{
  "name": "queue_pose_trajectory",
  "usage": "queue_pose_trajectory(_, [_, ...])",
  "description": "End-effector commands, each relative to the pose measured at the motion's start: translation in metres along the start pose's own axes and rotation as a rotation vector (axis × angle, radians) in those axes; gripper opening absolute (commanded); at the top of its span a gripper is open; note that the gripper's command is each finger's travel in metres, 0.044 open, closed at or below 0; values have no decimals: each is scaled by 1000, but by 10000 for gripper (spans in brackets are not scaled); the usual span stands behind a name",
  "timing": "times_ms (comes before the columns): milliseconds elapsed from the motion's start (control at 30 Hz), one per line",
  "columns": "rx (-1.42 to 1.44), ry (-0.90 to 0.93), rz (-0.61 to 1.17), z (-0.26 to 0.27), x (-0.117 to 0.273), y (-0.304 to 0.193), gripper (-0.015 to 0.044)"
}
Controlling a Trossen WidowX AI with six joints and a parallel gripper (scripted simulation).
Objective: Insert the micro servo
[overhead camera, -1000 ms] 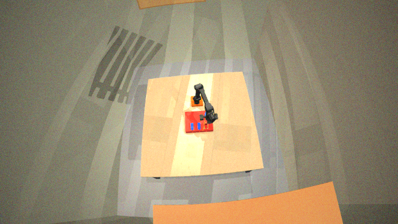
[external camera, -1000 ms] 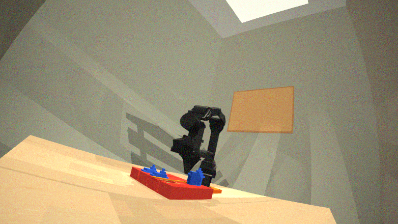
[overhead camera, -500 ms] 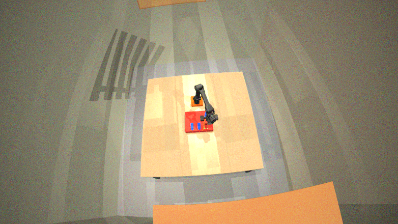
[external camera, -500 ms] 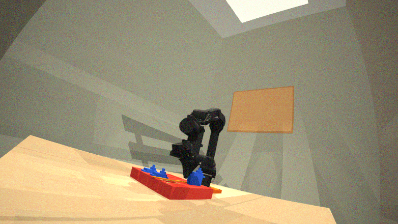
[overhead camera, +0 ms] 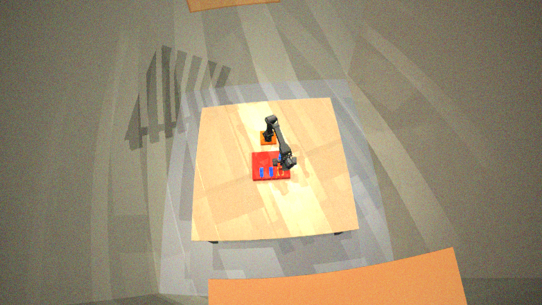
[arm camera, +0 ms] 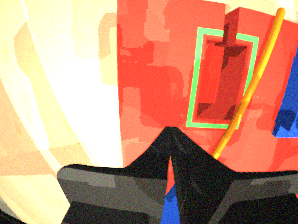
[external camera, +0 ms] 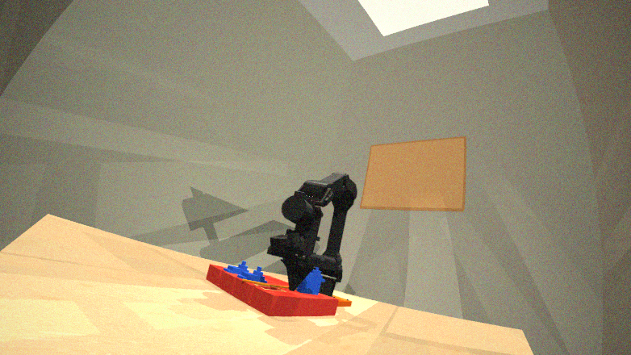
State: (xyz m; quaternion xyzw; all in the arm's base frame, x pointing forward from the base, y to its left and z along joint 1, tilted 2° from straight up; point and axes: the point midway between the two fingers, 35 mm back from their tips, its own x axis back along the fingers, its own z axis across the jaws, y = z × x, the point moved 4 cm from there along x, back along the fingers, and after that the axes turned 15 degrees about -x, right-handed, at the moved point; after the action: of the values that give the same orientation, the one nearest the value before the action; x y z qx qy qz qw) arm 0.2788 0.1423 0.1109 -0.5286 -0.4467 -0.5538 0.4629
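The loose blue micro servo is on the red deck, behind the marked pocket; a small part shows between the fingers in the wrist view. The black arm partly hides it, so its exact pose is unclear. Its orange-yellow cable runs across the deck and over the pocket outline's right side. The green outline surrounds the empty pocket, with a notch at its far end. My gripper is shut and empty, low over the deck close beside the servo.
Two blue servos sit in the deck left of the pocket in the top view; one shows at the wrist view's right edge. The arm's orange base plate is behind the deck on the wooden table.
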Motion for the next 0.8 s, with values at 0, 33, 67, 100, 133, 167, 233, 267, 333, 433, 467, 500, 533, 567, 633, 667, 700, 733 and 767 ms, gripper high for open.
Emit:
queue_pose_trajectory(0, [-2,-2,8,-4,-3,0,0])
queue_pose_trajectory(33, [-2,-2,8,-5,-3,0,0])
queue_pose_trajectory(67, [-2,-3,8,-7,-3,1,0])
queue_pose_trajectory(100, [-2,-3,8,-8,-3,2,0])
queue_pose_trajectory(133, [-2,-3,8,-10,-3,2,0])
queue_pose_trajectory(167, [-2,-3,8,-12,-3,3,0])
queue_pose_trajectory(233, [-2,-3,8,-15,-3,4,0])
queue_pose_trajectory(267, [-2,-3,8,-16,-3,5,0])
queue_pose_trajectory(333, [-2,-4,8,-19,-3,6,0])
queue_pose_trajectory(433, [-2,-4,7,-24,-3,7,0])
queue_pose_trajectory(467, [-2,-4,7,-26,-3,8,0])
queue_pose_trajectory(500, [-2,-4,7,-27,-3,8,0])
queue_pose_trajectory(533, [-2,-4,7,-29,-3,9,0])
queue_pose_trajectory(567, [-2,-5,7,-30,-3,9,0])
queue_pose_trajectory(633, [-2,-5,7,-34,-3,10,0])
queue_pose_trajectory(667, [-2,-5,7,-35,-3,11,0])
queue_pose_trajectory(700, [-2,-5,7,-37,-3,11,0])
queue_pose_trajectory(733, [-2,-5,7,-38,-3,12,0])
queue_pose_trajectory(767, [-2,-5,7,-40,-3,12,0])
